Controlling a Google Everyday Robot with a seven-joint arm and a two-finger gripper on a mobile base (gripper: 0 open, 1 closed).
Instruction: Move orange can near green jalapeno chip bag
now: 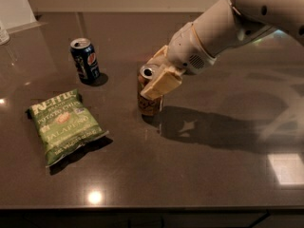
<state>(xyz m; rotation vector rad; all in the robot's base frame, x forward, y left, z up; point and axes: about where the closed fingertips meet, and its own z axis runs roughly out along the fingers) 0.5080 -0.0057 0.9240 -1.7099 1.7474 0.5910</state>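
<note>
At the left of the dark worktop [213,175] the green jalapeno chip bag [64,125] lies flat, with a dark blue can [85,61] upright behind it. Well to the right of both, the orange can [149,104] is upright, bronze-sided with a silver top, between the tool's fingers. The tool reaches in from the right and pinches the can's upper part, one pale finger [161,83] across its front.

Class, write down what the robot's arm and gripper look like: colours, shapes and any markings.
The arm is smooth, rounded, cream-white, with small dark dots and a perforated patch by the wrist. The gripper, at the orange can, has flat pale-yellow fingers. No cables show.
</note>
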